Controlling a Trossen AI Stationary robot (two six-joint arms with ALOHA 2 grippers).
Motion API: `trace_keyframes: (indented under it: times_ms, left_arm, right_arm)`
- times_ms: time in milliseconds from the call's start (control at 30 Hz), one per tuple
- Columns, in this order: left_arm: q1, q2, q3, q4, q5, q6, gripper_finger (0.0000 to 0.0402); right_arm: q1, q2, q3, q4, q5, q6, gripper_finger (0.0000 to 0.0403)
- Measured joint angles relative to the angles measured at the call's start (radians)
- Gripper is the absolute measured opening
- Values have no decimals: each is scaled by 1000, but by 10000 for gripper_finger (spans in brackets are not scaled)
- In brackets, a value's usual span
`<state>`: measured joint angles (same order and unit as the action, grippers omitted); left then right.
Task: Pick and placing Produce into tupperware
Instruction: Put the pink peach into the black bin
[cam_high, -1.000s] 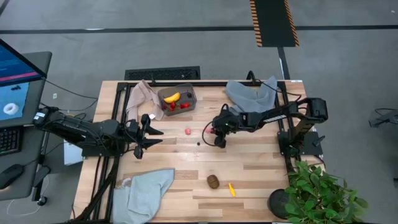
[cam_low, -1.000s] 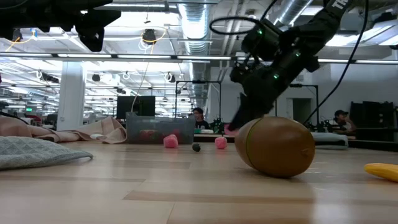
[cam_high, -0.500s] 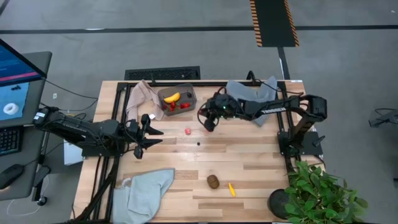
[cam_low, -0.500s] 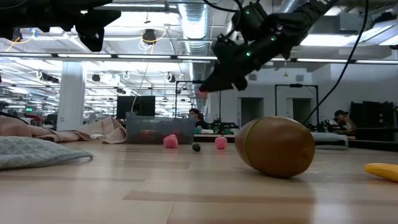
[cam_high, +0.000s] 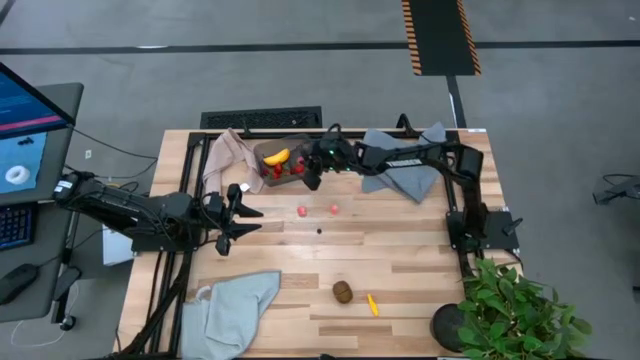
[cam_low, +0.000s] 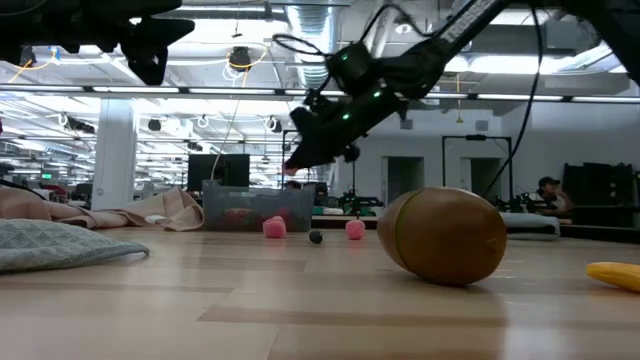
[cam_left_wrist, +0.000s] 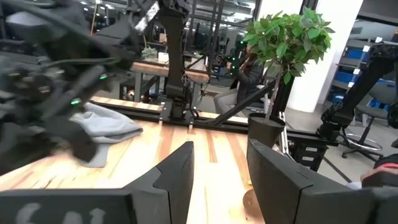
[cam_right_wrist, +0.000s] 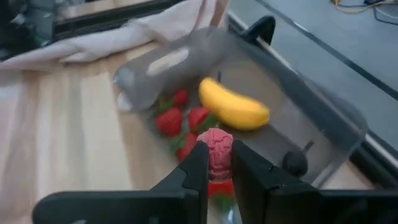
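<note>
Pink berry (cam_right_wrist: 215, 146) sits pinched between the right gripper's (cam_high: 311, 174) fingers (cam_right_wrist: 190, 171), held in the air just above the tub (cam_high: 307, 150), at the tub's 4 o'clock edge in the high view. Inside the tub lie a banana (cam_right_wrist: 234, 109), strawberries (cam_right_wrist: 170, 121) and a dark berry (cam_right_wrist: 293, 161). On the table (cam_high: 400, 260), two more pink berries (cam_high: 302, 211) and (cam_high: 334, 209) rest side by side at 6 o'clock from the tub, with a small dark berry (cam_high: 319, 231) just beyond them. Farther toward 6 o'clock — near the table's front edge — lie a kiwi (cam_high: 343, 291) and a yellow piece (cam_high: 373, 304). At 8 o'clock from the tub the left gripper (cam_high: 243, 214) waits, jaws part open and empty.
</note>
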<state>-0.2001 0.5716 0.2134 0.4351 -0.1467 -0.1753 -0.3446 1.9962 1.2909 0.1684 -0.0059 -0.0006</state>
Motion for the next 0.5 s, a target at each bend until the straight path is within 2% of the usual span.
trace_keyframes:
  times_ms: [267, 500]
  left_arm:
    - [0, 0, 0, -11, 0, -4, 139]
    - [0, 0, 0, -20, 0, -14, 139]
  right_arm:
    - [-18, 55, 93, -26, -97, 63, 123]
    - [-18, 44, 105, -26, -91, 83, 152]
